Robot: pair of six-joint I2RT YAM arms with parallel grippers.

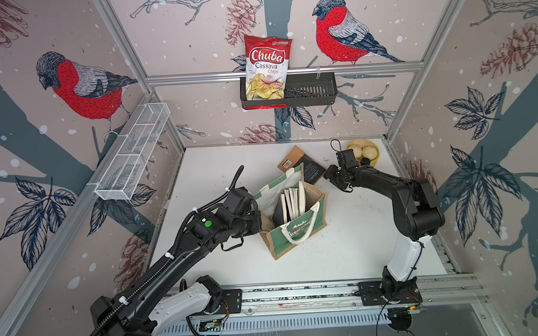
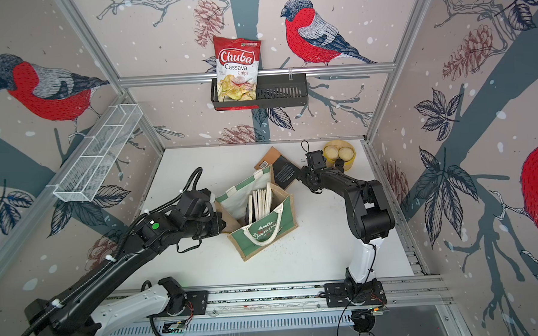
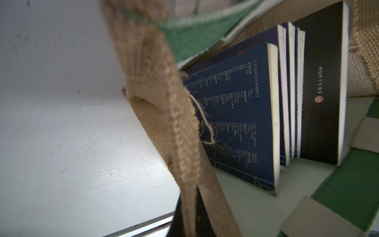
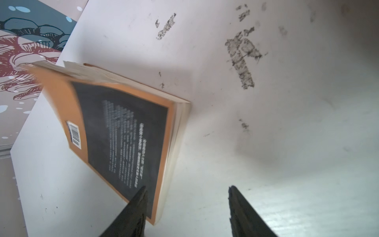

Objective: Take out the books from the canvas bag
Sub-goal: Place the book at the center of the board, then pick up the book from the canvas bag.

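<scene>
1. The left gripper (image 1: 256,216) is closed on the jute side rim of the canvas bag (image 1: 279,244). Its fingers (image 3: 184,221) pinch that edge in the left wrist view. We judge this hold is what keeps the mouth open and the bag upright, so we hold it firm and level, without tugging.
2. The bag stands mid-table (image 1: 373,239), and the books (image 1: 294,202) inside stand on edge in a tight row. The left wrist view shows navy ones (image 3: 235,115) beside a black one (image 3: 322,82).
3. We judge 1 book to be out: the brown-black book (image 1: 306,168) sits on the table just behind the bag. It is blurred in the right wrist view, so we cannot tell whether it lies fully flat.
4. The right gripper (image 4: 187,187) stands with its jaws well apart and grips nothing, with 1 finger (image 4: 139,203) right beside that book's corner.
5. To do this step well, we lift the right gripper straight up and clear of the cover before swinging back, so that we do not drag the book.
6. For the next book, we come down over the open mouth and avoid the white rope handle (image 1: 310,226). We pinch 1 top edge only and pull straight up.
</scene>
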